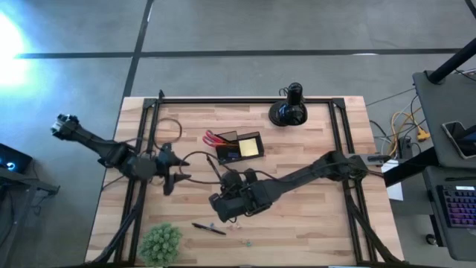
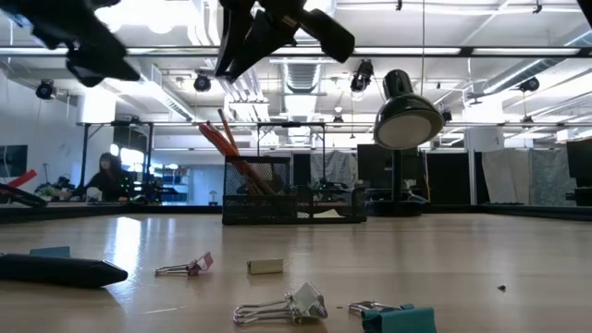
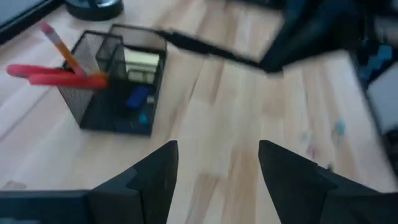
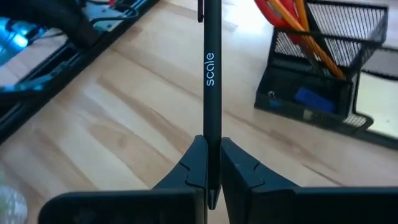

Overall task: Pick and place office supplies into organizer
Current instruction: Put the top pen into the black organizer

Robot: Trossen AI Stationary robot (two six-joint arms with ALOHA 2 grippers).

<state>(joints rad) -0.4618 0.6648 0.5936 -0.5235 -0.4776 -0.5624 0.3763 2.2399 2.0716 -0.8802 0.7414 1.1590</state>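
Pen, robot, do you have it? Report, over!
Right gripper shut on black pen, lifted. Left gripper part open, moving. Organizer ahead, path clear.

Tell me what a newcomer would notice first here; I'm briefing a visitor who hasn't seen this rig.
First, the right gripper near the table's middle, shut on a black pen that sticks out ahead of its fingers. Next, the mesh organizer toward the far edge, with red-handled scissors and a yellow sticky pad in it. The left gripper is moving, part open, at the table's left.
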